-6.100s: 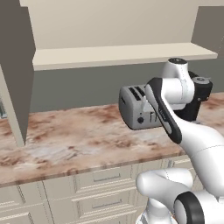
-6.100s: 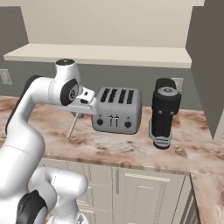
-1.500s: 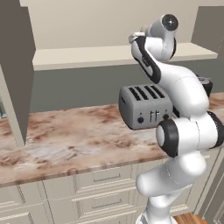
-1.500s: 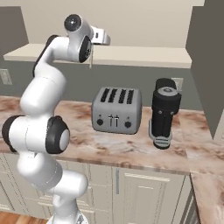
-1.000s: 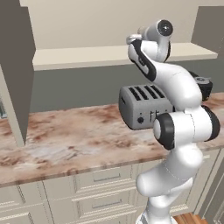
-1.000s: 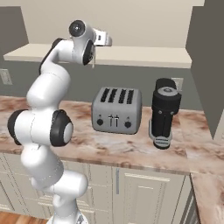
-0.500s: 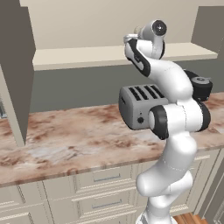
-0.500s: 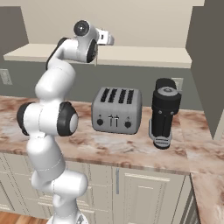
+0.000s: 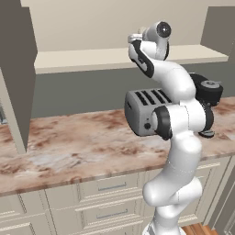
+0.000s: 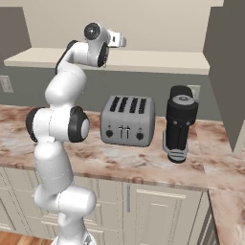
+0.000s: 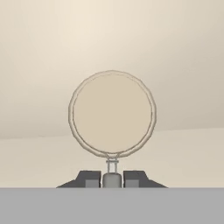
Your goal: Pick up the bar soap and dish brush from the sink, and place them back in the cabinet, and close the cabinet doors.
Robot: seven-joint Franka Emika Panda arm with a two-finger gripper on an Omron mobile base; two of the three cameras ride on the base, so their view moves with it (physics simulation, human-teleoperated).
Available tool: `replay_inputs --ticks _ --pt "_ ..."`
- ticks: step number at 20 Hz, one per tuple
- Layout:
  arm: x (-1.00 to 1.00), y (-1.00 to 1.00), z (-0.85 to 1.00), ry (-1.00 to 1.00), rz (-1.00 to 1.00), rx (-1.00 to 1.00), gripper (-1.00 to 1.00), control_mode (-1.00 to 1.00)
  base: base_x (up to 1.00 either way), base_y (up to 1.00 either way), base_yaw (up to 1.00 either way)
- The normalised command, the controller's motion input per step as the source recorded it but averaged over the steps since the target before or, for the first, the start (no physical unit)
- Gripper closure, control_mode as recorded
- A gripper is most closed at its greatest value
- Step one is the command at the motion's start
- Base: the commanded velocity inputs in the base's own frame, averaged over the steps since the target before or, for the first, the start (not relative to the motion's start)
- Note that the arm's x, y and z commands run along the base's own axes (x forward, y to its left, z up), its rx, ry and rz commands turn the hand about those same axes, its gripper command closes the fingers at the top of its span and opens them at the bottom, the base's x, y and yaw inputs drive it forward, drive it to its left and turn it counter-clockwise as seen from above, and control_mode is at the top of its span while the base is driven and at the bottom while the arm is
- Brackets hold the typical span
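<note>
My gripper (image 11: 112,179) is shut on the thin handle of the dish brush (image 11: 112,113). The brush's round cream head stands straight ahead of the fingers in the hand view, facing the beige back wall of the cabinet. The arm reaches up, with the hand (image 9: 134,37) level with the cabinet shelf (image 9: 82,59) and just over its front edge. From the right, the hand (image 10: 118,40) points in over the shelf (image 10: 158,60). A cabinet door (image 9: 16,69) stands open at the left. The bar soap and the sink are out of view.
A silver toaster (image 10: 127,119) and a black coffee machine (image 10: 181,122) stand on the marble counter (image 9: 69,151) under the shelf. Cream drawers (image 9: 110,193) run below the counter. A tall panel (image 10: 225,62) juts out at the right of the shelf.
The arm has folded more upright, and the hand with the brush has edged in towards the shelf. The grip on the brush is unchanged.
</note>
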Motion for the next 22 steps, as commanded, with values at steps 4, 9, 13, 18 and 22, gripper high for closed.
replay_inputs --ticks 4,9,13,18,22 --pt "0.38 0.0 0.0 -0.07 0.0 0.0 1.0 -1.0 0.0 0.0 0.0" --pt "0.36 0.0 0.0 -0.04 0.0 0.0 1.0 -1.0 0.0 0.0 0.0" --pt "0.26 0.0 0.0 0.0 0.0 0.0 1.0 -1.0 0.0 0.0 0.0" --pt "0.18 0.0 -0.01 0.0 0.0 0.0 1.0 -1.0 0.0 0.0 0.0" --pt "0.18 0.0 -0.09 0.0 0.0 0.0 1.0 -1.0 0.0 0.0 0.0"
